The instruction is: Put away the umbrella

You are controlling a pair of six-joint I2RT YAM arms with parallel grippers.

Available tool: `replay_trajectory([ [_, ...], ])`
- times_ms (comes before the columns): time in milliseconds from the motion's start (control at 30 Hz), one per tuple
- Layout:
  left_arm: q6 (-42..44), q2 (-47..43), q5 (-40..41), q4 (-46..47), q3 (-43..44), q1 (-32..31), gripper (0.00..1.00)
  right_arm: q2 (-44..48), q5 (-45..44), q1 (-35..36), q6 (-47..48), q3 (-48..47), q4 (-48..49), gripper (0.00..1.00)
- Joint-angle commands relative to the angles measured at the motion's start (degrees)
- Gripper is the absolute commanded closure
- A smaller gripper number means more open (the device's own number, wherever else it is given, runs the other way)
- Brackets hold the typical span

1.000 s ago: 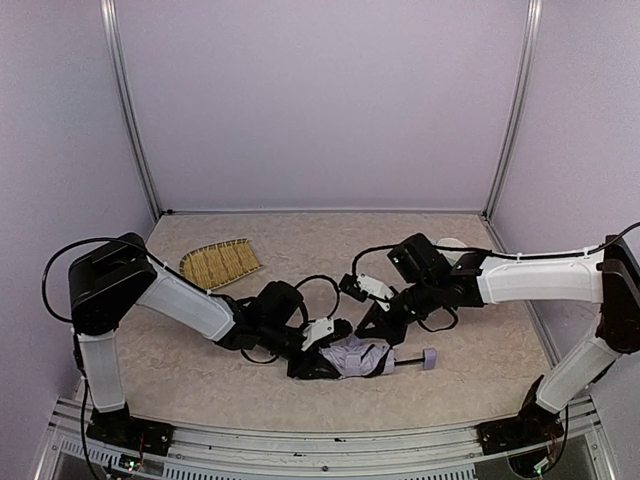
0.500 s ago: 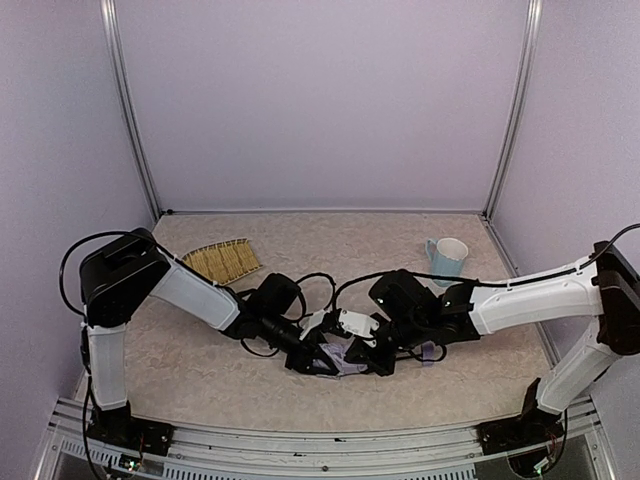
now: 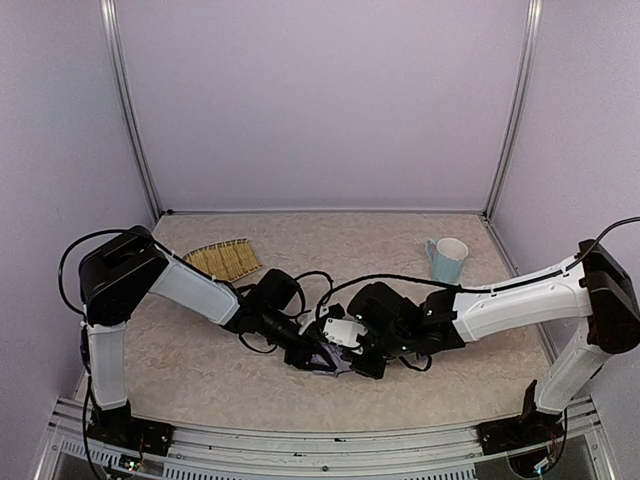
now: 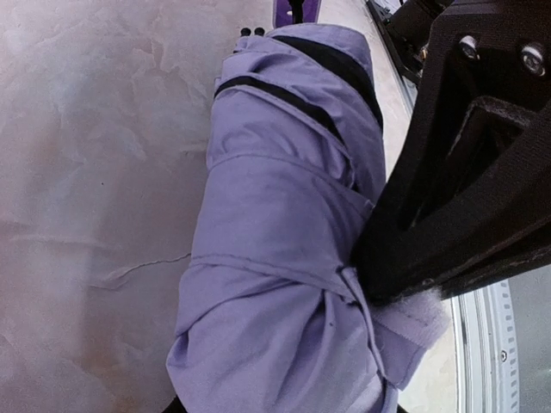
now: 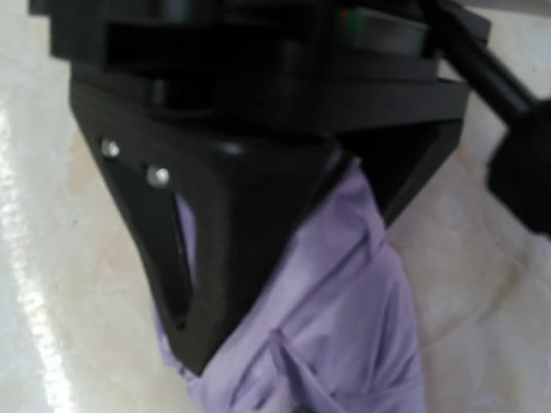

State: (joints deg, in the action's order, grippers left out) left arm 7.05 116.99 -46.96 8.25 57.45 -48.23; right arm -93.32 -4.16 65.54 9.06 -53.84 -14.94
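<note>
The umbrella (image 3: 333, 362) is a folded lavender bundle lying on the table, almost covered by both grippers in the top view. My left gripper (image 3: 312, 357) is shut on its near end; in the left wrist view the bundle (image 4: 275, 241) fills the frame, with the handle knob (image 4: 295, 10) at the far end. My right gripper (image 3: 352, 352) presses in from the right. One of its black fingers (image 4: 448, 232) touches the fabric beside the strap tab (image 4: 405, 323). The right wrist view shows the fabric (image 5: 344, 327) under the left gripper's finger (image 5: 232, 224). The right jaws' gap is hidden.
A woven straw mat (image 3: 221, 262) lies at the back left. A pale mug (image 3: 446, 259) stands at the back right. Black cables (image 3: 318, 282) loop behind the grippers. Lavender walls and metal posts (image 3: 128, 110) enclose the table (image 3: 200, 370).
My right arm has swung left and down onto the umbrella, uncovering the mug and hiding the handle knob in the top view. My left gripper has stayed on the umbrella.
</note>
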Motion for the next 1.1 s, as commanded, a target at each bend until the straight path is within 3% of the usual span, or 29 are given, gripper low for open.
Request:
replay_trajectory([
  [0,-1.2,6.2,16.1,-13.4,-2.9,0.3,1.0,-3.8,-2.6,1.0,-0.7,2.3,-10.7,0.87],
  [133,-0.7,6.8,17.7,-15.4,-1.4,-0.4,1.0,-2.5,-1.4,2.2,-0.7,3.1,-10.4,0.79],
  [467,-0.3,7.0,19.3,-16.2,-0.7,-1.4,1.0,0.5,0.8,5.4,-2.5,4.3,-10.0,0.72],
  [733,-0.1,6.9,19.9,-16.2,-0.7,-1.8,1.0,2.1,3.9,7.8,-4.5,3.0,-11.4,0.71],
  [867,-0.1,6.8,20.3,-16.2,-0.7,-2.1,1.0,7.9,5.6,7.7,-6.2,3.2,-10.5,0.73],
  [933,0.0,6.8,20.4,-16.2,-0.7,-2.3,1.0,12.8,6.7,6.2,-7.8,3.9,-7.7,0.73],
  [1067,0.7,6.3,21.0,-16.4,-0.7,-3.0,1.0,18.0,24.5,-8.8,-12.1,2.8,-3.0,0.66],
])
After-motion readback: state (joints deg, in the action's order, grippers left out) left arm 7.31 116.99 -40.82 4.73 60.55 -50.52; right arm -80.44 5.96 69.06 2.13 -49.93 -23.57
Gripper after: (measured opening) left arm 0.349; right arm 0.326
